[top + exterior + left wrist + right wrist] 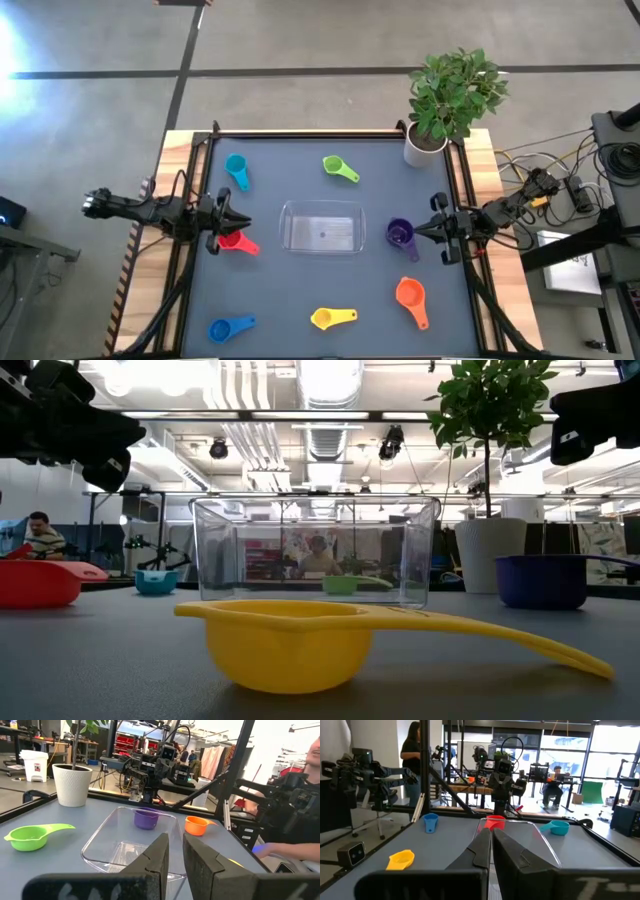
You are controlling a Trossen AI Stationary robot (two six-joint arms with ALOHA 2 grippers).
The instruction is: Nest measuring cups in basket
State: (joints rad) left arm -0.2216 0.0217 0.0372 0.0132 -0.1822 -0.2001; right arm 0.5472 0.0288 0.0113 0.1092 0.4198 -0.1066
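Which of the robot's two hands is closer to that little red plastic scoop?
The left hand: it sits right above the red plastic measuring cup. The right hand waits across the clear plastic basket, beside the purple cup.

One camera looks straight down on the desk point(300, 290); another sits at desk level; both wrist cameras face the central basket point(322, 227).
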